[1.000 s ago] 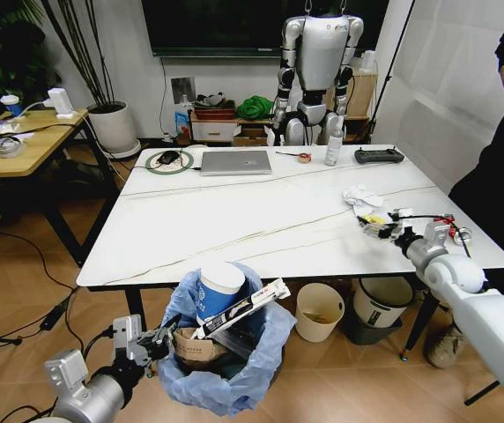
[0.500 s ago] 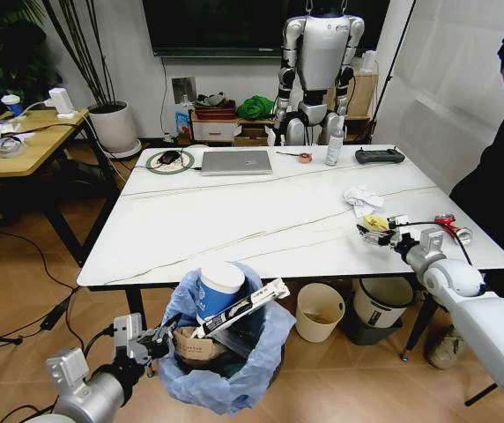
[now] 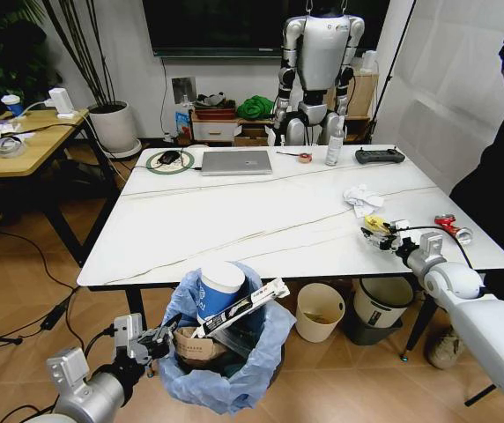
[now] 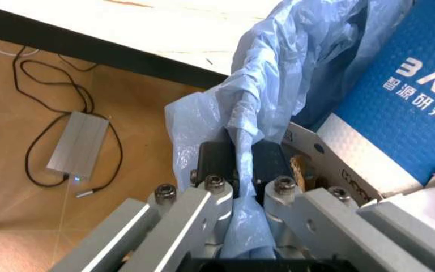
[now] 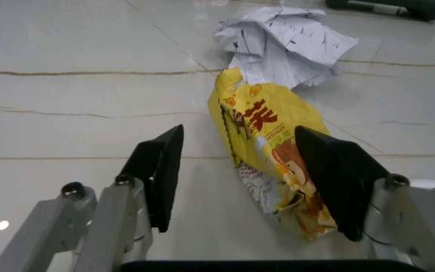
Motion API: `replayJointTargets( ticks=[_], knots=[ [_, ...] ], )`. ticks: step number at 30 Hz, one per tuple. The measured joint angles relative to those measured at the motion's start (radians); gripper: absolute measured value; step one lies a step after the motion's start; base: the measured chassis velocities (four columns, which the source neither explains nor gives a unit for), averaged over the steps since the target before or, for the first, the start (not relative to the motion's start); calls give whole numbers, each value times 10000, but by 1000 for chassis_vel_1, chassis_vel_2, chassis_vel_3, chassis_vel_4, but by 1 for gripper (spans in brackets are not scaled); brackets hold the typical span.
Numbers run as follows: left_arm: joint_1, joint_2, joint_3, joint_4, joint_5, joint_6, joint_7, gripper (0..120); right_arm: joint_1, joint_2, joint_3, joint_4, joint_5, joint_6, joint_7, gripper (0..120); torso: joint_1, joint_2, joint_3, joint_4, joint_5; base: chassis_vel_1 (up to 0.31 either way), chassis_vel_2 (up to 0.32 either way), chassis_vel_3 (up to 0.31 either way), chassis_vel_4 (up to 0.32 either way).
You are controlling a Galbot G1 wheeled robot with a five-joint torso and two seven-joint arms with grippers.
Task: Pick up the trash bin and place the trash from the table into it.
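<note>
- Head view: the trash bin [image 3: 226, 361] hangs low at about 6 o'clock, just in front of the near edge of the surface [image 3: 234, 211]. It has a crinkly light-blue bag in it.
- A blue paper cup [image 3: 218, 293] with a white lid, a long white packet [image 3: 243, 317] and a brown cardboard box [image 3: 195, 345] sit inside the bin.
- The left claw [image 3: 151, 345] is at about 7 o'clock and touches the bin's rim.
- The right claw [image 3: 381, 236] is at about 3 o'clock, low over the surface. A yellow snack wrapper [image 3: 374, 223] lies right at its tips.
- A crumpled white paper [image 3: 360, 197] lies just past the wrapper, toward 2 o'clock. A red can [image 3: 447, 222] lies near the right edge.
- A closed laptop [image 3: 235, 162] sits far back at 12 o'clock.
- Left wrist view: the left claw [image 4: 244, 195] is pinched tight on the bin's rim and the blue bag [image 4: 278, 73]. The blue cup [image 4: 410, 107] is close behind it.
- Right wrist view: the right claw [image 5: 251, 181] is about half open. The yellow wrapper [image 5: 274, 153] lies flat on the surface [image 5: 74, 102] between the two fingers, closer to one finger [image 5: 331, 175] and maybe touching it.
- The paper [image 5: 285, 42] lies at the wrapper's far end, touching it.
</note>
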Motion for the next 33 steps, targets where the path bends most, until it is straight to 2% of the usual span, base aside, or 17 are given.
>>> replayJointTargets(
  ticks=[6, 8, 15, 26, 29, 31, 33],
  knots=[
    [-5, 16, 9, 11, -3, -3, 0, 0, -77, -13, 12, -49, -161, 42, -34, 29, 0, 0, 0, 0, 0, 0, 0, 0, 0],
    [-4, 21, 7, 11, -3, -3, 0, 0, -84, -13, 12, -49, -176, 45, -39, 27, 0, 0, 0, -1, 0, 0, 0, 0, 0],
    [-14, 52, 0, 11, -28, -7, 0, 0, -139, -64, 4, 48, -209, 48, -68, 0, 0, 0, 0, 0, 0, 0, 0, 0, 0],
    [-43, 82, 35, 10, -29, -8, 2, 0, -290, -318, 84, 816, -88, 108, -111, 0, 0, 0, 0, -1, 1, 0, 0, 0, 0],
    [-66, 96, 61, 10, -29, -8, 2, 0, -332, -637, 249, 1910, 453, 217, -128, 0, 0, 0, 0, -1, 1, 0, 0, 0, 0],
    [-66, 96, 69, 10, -29, -8, 2, 0, -323, -705, 292, 2170, 573, 246, -128, 0, 0, 0, 0, -2, 0, 0, 0, 0, 0],
    [-45, 93, 84, 0, -29, -8, -3, 0, -232, -1083, 476, 3440, 1542, 383, -126, 0, 1, 0, 1, -1, 2, 0, 0, 0, 0]
  ],
)
